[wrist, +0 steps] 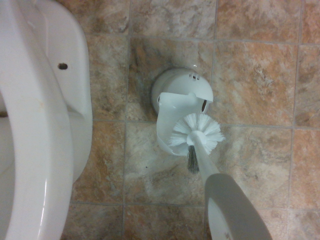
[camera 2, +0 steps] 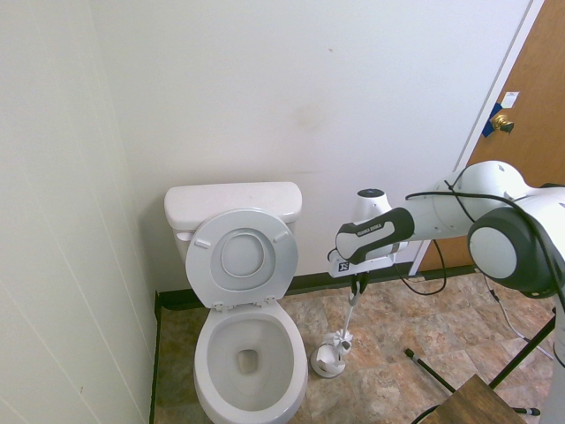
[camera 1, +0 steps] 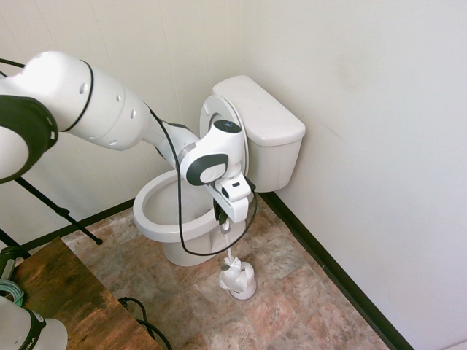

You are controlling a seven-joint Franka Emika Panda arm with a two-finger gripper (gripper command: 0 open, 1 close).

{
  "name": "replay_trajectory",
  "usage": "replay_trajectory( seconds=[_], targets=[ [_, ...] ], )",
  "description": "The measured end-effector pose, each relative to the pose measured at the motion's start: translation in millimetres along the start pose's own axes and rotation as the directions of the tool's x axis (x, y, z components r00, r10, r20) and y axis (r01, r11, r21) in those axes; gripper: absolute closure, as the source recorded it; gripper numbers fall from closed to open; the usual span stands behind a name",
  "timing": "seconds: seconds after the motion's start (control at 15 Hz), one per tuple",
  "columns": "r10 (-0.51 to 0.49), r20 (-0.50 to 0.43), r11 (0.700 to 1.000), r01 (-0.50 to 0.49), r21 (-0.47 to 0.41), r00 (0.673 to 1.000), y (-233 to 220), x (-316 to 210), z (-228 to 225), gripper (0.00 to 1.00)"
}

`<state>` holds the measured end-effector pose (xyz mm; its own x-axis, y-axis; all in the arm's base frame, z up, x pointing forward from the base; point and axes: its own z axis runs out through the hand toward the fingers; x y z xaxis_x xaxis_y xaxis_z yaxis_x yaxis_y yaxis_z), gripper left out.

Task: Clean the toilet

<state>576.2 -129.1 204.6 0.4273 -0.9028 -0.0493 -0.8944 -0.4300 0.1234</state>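
The gripper is clenched on the toilet brush, above the brush holder. The toilet stands just beside the holder.

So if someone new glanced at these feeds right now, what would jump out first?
Probably the white toilet in the corner, lid and seat raised against the tank, bowl open. Next, the gripper beside the bowl, pointing straight down with its jaws shut on a white toilet brush by the handle. The bristle head hangs just above its open holder on the brown tiled floor.
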Motion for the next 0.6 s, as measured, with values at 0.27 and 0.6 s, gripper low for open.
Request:
replay_trajectory(
  seconds=[0.27, 0.6],
  targets=[
    [0.019, 0.031, 1.0, -0.018, -0.009, 0.999, -17.8, 7.1, 25.8, 1.0],
    [0.048, 0.063, 0.999, -0.047, -0.027, 0.997, -35.9, 25.3, 62.0, 1.0]
  ],
)
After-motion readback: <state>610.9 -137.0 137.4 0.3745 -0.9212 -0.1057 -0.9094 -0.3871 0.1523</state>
